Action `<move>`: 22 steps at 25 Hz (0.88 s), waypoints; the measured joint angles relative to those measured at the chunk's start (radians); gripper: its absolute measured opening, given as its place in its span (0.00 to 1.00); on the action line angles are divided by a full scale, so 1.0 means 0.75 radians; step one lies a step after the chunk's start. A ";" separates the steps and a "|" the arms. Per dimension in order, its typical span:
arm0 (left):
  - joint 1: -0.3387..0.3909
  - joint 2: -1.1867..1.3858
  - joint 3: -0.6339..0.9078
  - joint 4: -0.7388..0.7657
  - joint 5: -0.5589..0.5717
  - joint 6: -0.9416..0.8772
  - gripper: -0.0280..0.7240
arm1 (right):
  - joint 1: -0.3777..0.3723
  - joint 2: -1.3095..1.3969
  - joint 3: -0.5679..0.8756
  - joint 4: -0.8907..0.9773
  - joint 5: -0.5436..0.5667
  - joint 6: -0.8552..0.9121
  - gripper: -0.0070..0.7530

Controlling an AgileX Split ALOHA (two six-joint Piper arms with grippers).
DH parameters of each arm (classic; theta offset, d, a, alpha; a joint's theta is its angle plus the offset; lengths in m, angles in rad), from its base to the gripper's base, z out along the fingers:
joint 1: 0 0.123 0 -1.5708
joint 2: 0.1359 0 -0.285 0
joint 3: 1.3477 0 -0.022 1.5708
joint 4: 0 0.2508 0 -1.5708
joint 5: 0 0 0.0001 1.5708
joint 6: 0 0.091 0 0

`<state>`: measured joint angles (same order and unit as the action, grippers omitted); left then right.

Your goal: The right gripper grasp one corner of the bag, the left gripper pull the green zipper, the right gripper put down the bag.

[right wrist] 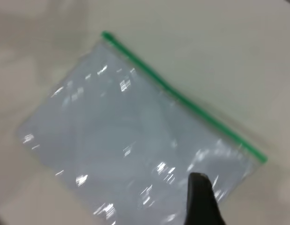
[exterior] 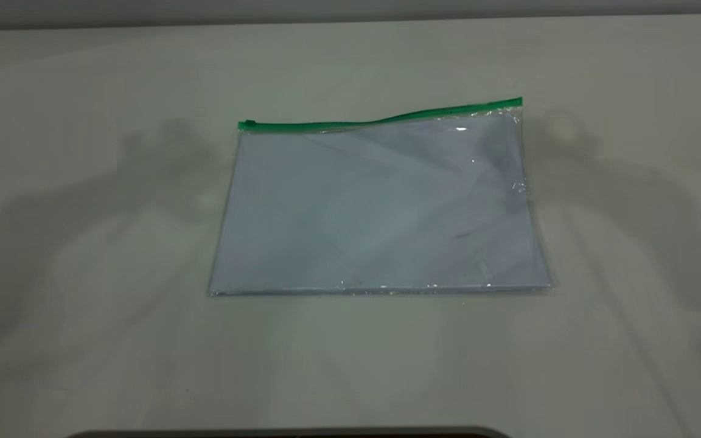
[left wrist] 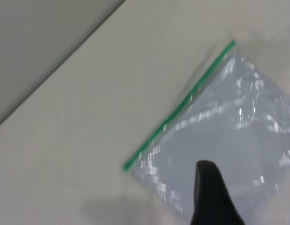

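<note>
The bag [exterior: 381, 207] lies flat in the middle of the table, a clear pouch with pale sheets inside. The green zipper [exterior: 381, 120] runs along its far long edge, and the slider tab [exterior: 250, 125] sits at the left end. Neither gripper shows in the exterior view, only their shadows on either side of the bag. In the left wrist view my left gripper [left wrist: 250, 180] hovers open and empty above the bag [left wrist: 238, 122], short of the zipper [left wrist: 182, 105]. In the right wrist view one black finger [right wrist: 201, 199] of my right gripper hovers above the bag [right wrist: 121, 136] near its zipper-end corner, with nothing held.
The pale table [exterior: 83, 340] spreads bare around the bag. Its far edge [exterior: 350, 21] meets a grey wall. A dark rim [exterior: 289, 433] shows at the near edge.
</note>
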<state>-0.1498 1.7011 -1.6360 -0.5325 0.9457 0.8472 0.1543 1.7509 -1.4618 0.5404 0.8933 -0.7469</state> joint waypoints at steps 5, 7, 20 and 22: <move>0.000 -0.273 0.001 0.305 0.237 -0.346 0.65 | 0.020 -0.274 0.000 -0.198 0.332 0.350 0.67; 0.000 -0.363 0.002 0.408 0.296 -0.464 0.63 | 0.020 -0.371 0.000 -0.272 0.431 0.462 0.65; 0.000 -0.866 0.443 0.575 0.296 -0.709 0.61 | 0.020 -1.029 0.552 -0.572 0.456 0.797 0.62; 0.000 -0.937 0.587 0.597 0.296 -0.749 0.61 | 0.020 -1.145 0.690 -0.621 0.456 0.837 0.61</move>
<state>-0.1498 0.9980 -1.1960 -0.0846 1.1677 0.2852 0.1695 0.8925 -0.9446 0.0748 1.2349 -0.1195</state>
